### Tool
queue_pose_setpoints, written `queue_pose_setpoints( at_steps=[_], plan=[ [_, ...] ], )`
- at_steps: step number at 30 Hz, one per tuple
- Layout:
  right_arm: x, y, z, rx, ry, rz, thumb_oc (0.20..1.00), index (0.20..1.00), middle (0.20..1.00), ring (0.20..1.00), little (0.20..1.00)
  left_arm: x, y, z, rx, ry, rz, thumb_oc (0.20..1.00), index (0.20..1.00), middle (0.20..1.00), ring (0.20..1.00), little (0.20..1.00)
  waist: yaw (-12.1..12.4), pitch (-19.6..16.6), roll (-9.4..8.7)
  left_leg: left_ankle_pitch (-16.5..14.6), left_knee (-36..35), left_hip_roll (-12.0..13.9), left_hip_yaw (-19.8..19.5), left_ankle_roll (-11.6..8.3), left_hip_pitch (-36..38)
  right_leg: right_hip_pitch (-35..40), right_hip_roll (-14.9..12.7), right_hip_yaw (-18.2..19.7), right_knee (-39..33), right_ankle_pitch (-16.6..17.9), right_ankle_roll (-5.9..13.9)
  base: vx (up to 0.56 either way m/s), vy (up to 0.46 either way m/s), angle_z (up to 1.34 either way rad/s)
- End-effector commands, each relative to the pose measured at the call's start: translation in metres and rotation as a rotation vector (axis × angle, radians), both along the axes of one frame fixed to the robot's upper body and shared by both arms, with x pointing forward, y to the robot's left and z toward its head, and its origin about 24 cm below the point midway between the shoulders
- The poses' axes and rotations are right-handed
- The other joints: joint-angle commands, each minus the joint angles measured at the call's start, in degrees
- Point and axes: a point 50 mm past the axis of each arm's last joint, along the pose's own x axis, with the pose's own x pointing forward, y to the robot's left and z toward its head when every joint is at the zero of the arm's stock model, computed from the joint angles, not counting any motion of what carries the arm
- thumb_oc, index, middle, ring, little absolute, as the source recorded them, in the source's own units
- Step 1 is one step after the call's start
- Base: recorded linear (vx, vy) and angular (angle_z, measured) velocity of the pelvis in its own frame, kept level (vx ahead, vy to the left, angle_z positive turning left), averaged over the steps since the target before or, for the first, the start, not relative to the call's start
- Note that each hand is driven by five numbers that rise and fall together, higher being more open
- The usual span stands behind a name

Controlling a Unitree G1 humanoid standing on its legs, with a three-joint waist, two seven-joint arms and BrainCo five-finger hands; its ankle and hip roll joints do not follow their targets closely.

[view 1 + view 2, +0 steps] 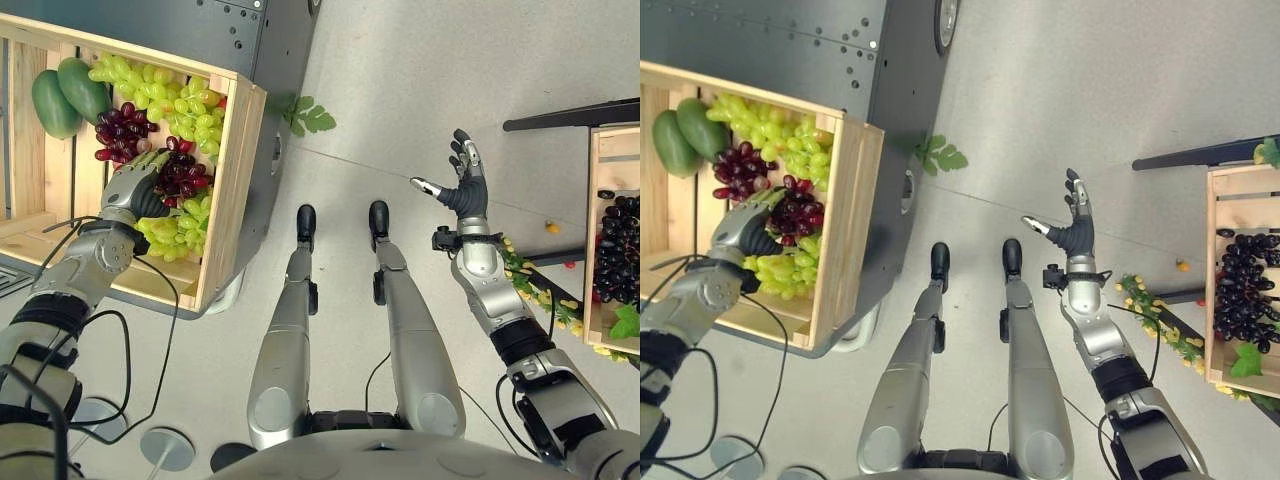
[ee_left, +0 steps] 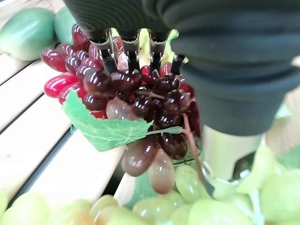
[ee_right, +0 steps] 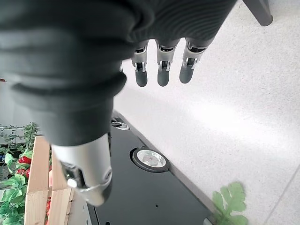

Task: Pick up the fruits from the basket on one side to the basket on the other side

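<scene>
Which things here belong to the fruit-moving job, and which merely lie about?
Job: left crate, red grapes under left hand, green grapes, mangoes, right crate, dark grapes, open right hand.
Lying about: loose leaf, small fruit on floor.

Floor (image 1: 400, 120) is plain pale grey, smooth, with soft light patches across it. A dark metal cabinet (image 1: 820, 50) stands on it, a loose green leaf (image 1: 308, 117) beside it, and a black bar (image 1: 570, 115) crosses nearby.
</scene>
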Motion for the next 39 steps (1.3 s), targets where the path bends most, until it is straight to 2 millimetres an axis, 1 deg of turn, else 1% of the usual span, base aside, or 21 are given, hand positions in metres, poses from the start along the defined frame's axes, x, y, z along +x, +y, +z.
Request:
queue_pose_setpoints(
  at_steps=[1,6,8,9,10,12,13,17,19,21,24,26,28,29,33,35,36,38,39],
  plan=[
    [-0.012,-0.014,0.006,-0.036,-0.073,-0.04,1.0,1.0,1.0,1.0,1.0,-0.022,0.013,-0.015,0.052,0.031,0.044,1.0,1.0,1.0,1.0,1.0,1.6,-0.6,1.16,-4.9,4.6,-4.7,-1.3,3.39,-0.3,3.8,-1.6,1.5,-5.3,2.6,6.2,0.0,0.0,0.0],
    [-0.014,-0.019,0.005,-0.046,-0.064,-0.066,1.0,1.0,1.0,1.0,1.0,-0.033,0.013,-0.019,-0.064,-0.013,0.078,1.0,1.0,1.0,1.0,1.0,2.4,-0.6,2.03,-4.9,4.7,-4.9,-1.6,3.47,0.1,4.1,-1.6,1.5,-5.1,2.3,6.05,0.0,0.0,0.0],
    [-0.015,-0.021,0.003,-0.05,-0.059,-0.07,1.0,1.0,1.0,1.0,1.0,-0.036,0.021,-0.013,-0.039,-0.028,0.099,1.0,1.0,1.0,1.0,1.0,2.5,-0.6,2.23,-4.9,4.6,-5.0,-1.6,3.51,0.1,4.2,-1.7,1.6,-5.2,2.3,6.0,0.0,0.0,0.0],
    [-0.015,-0.021,0.003,-0.05,-0.059,-0.07,1.0,1.0,1.0,1.0,1.0,-0.036,0.021,-0.013,-0.039,-0.029,0.099,1.0,1.0,1.0,1.0,1.0,2.5,-0.6,2.21,-4.9,4.6,-5.0,-1.6,3.51,0.1,4.2,-1.7,1.6,-5.2,2.3,6.0,0.0,0.0,0.0],
    [-0.016,-0.022,0.003,-0.049,-0.06,-0.069,1.0,1.0,1.0,1.0,1.0,-0.037,0.026,-0.01,-0.023,-0.04,0.119,1.0,1.0,1.0,1.0,1.0,2.5,-0.6,2.27,-4.9,4.6,-5.0,-1.8,3.52,0.1,4.2,-1.7,1.5,-5.3,2.4,5.98,0.0,0.0,0.0],
    [-0.016,-0.022,0.003,-0.048,-0.06,-0.069,1.0,1.0,1.0,1.0,1.0,-0.037,0.026,-0.01,-0.023,-0.04,0.119,1.0,1.0,1.0,1.0,1.0,2.5,-0.6,2.28,-4.9,4.6,-5.0,-1.8,3.52,0.0,4.2,-1.7,1.4,-5.3,2.4,5.98,0.0,0.0,0.0],
    [-0.016,-0.023,0.003,-0.046,-0.06,-0.073,1.0,1.0,1.0,1.0,1.0,-0.038,0.032,0.0,-0.015,-0.082,0.135,1.0,1.0,1.0,1.0,1.0,2.8,-0.6,2.53,-4.9,4.5,-5.1,-2.0,3.54,0.0,4.3,-1.8,1.3,-5.3,2.4,6.04,0.01,-0.018,0.03],
    [-0.017,-0.025,0.001,-0.044,-0.053,-0.08,1.0,1.0,1.0,1.0,1.0,-0.04,0.032,0.008,-0.004,-0.111,0.123,1.0,1.0,1.0,1.0,1.0,3.0,-0.6,2.73,-4.9,4.5,-5.1,-2.1,3.58,0.1,4.1,-1.8,1.3,-5.2,2.3,6.0,0.0,0.0,0.0],
    [-0.017,-0.025,0.0,-0.044,-0.05,-0.08,1.0,1.0,1.0,1.0,1.0,-0.04,0.03,0.012,0.004,-0.128,0.108,1.0,1.0,1.0,1.0,1.0,3.0,-0.6,2.75,-5.0,4.5,-5.2,-2.1,3.62,0.0,4.0,-1.8,1.4,-5.1,2.2,5.98,0.0,0.0,0.0],
    [-0.016,-0.025,0.001,-0.046,-0.052,-0.078,1.0,1.0,1.0,1.0,1.0,-0.039,0.029,0.012,0.009,-0.126,0.101,1.0,1.0,1.0,1.0,1.0,3.0,-0.6,2.75,-5.1,4.6,-5.2,-2.1,3.62,-0.1,3.9,-1.8,1.4,-5.1,2.2,5.99,0.0,0.0,0.0],
    [-0.016,-0.025,0.001,-0.049,-0.053,-0.077,1.0,1.0,1.0,1.0,1.0,-0.036,0.021,0.01,0.012,-0.116,0.069,1.0,1.0,1.0,1.0,1.0,2.8,-0.6,2.73,-5.2,4.8,-5.3,-2.2,3.65,-0.3,3.5,-1.8,1.5,-4.8,2.2,6.01,0.0,0.0,0.0],
    [-0.017,-0.025,0.001,-0.05,-0.054,-0.075,1.0,1.0,1.0,1.0,1.0,-0.033,0.018,0.007,0.032,-0.09,0.052,1.0,1.0,1.0,1.0,1.0,2.6,-0.6,2.43,-5.2,5.0,-5.4,-2.2,3.67,-0.6,3.4,-1.7,1.6,-4.8,2.2,6.01,0.0,0.0,0.0],
    [-0.016,-0.023,0.001,-0.05,-0.053,-0.067,1.0,1.0,1.0,1.0,1.0,-0.022,0.012,0.008,0.066,-0.068,0.028,1.0,1.0,1.0,1.0,1.0,1.9,-0.6,1.97,-5.3,5.2,-5.4,-2.2,3.72,-1.1,2.9,-1.6,1.7,-4.6,2.2,5.99,0.0,0.0,0.0],
    [-0.016,-0.023,0.001,-0.049,-0.053,-0.069,1.0,1.0,1.0,1.0,1.0,-0.021,0.012,0.008,0.067,-0.069,0.026,1.0,1.0,1.0,1.0,1.0,2.1,-0.6,1.99,-5.3,5.2,-5.4,-2.2,3.72,-1.1,2.8,-1.7,1.7,-4.6,2.2,5.99,0.0,0.0,0.0],
    [-0.014,-0.02,0.003,-0.044,-0.057,-0.058,1.0,1.0,1.0,1.0,1.0,-0.005,0.005,0.011,0.109,-0.046,0.001,1.0,1.0,1.0,1.0,1.0,1.2,-0.6,1.26,-5.4,5.8,-5.3,-2.2,3.77,-2.1,1.9,-1.4,1.9,-4.3,2.3,5.98,0.0,0.0,0.0],
    [-0.013,-0.018,0.003,-0.041,-0.057,-0.056,1.0,1.0,1.0,1.0,1.0,-0.001,0.001,0.008,0.094,-0.025,-0.01,1.0,1.0,1.0,1.0,1.0,0.8,-0.6,0.82,-5.5,6.1,-5.3,-2.0,3.81,-2.6,1.4,-1.2,2.1,-4.2,2.5,6.0,0.0,0.0,0.0],
    [-0.013,-0.018,0.002,-0.036,-0.053,-0.056,1.0,1.0,1.0,1.0,1.0,0.0,-0.002,0.001,0.058,0.0,-0.009,1.0,1.0,1.0,1.0,1.0,0.5,-0.6,0.38,-5.8,6.5,-5.3,-1.7,3.89,-3.0,0.9,-1.0,2.3,-4.1,2.6,6.03,0.0,0.0,0.0],
    [-0.013,-0.019,0.002,-0.033,-0.051,-0.064,1.0,1.0,1.0,1.0,1.0,0.0,-0.006,-0.002,0.041,0.015,-0.026,1.0,1.0,1.0,1.0,1.0,0.5,-0.6,0.27,-5.9,6.8,-5.3,-1.6,3.93,-3.3,0.7,-1.0,2.4,-4.1,2.7,6.04,0.0,0.0,-0.05],
    [-0.013,-0.021,0.001,-0.028,-0.047,-0.073,1.0,1.0,1.0,1.0,1.0,-0.004,-0.008,-0.012,-0.007,0.054,-0.03,1.0,1.0,1.0,1.0,1.0,0.4,-0.6,0.12,-6.0,7.0,-5.2,-1.5,3.96,-3.6,0.4,-0.9,2.6,-4.1,2.7,6.03,0.0,0.004,-0.04]
  ],
)
